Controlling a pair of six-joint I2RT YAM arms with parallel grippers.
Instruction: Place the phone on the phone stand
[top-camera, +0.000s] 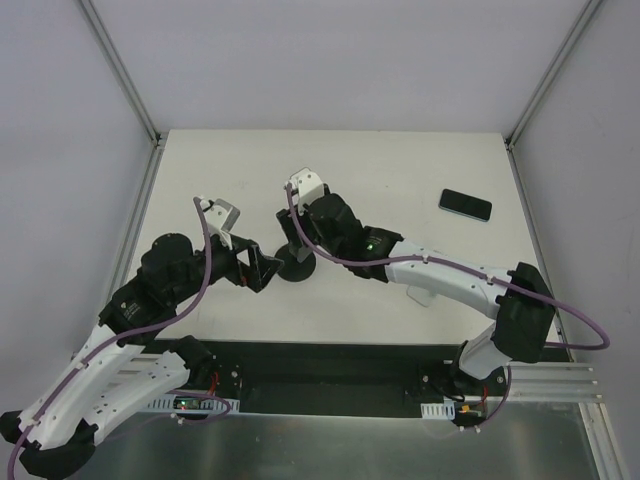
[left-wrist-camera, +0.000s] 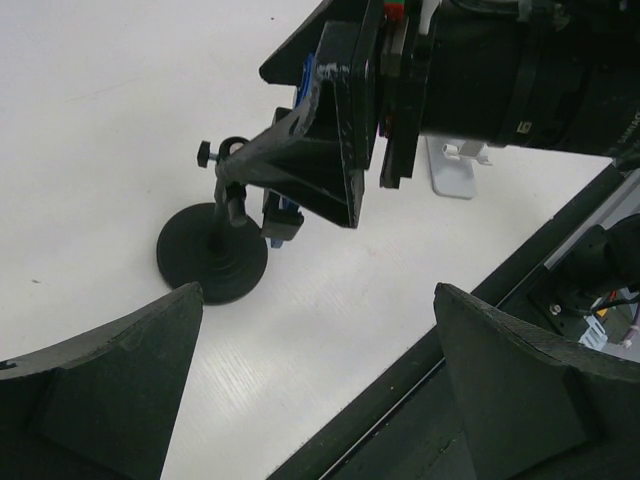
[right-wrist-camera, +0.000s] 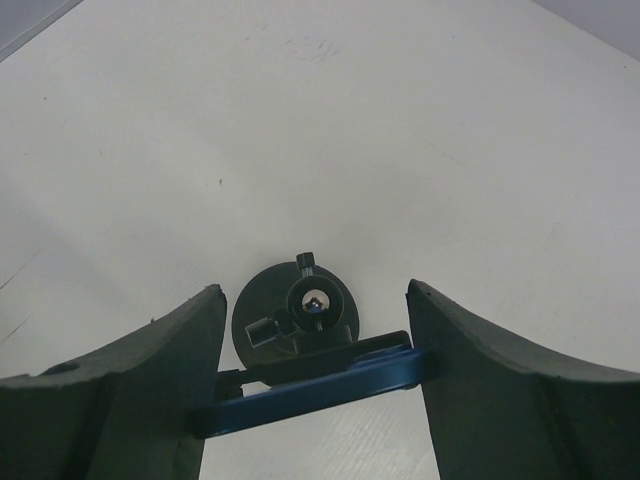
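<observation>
The stand (top-camera: 297, 264) is held tight by the right gripper (right-wrist-camera: 313, 295). The left gripper (left-wrist-camera: 317, 292) is spread open beside it. The phone (top-camera: 465, 203) is seen lying well apart, untouched. The stand could be tipped over if it is pulled sideways.

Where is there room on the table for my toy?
Bare table: the far strip behind the phone stand, and between it and the phone. Crowded mid-table, where the left end effector and right end effector meet.
</observation>
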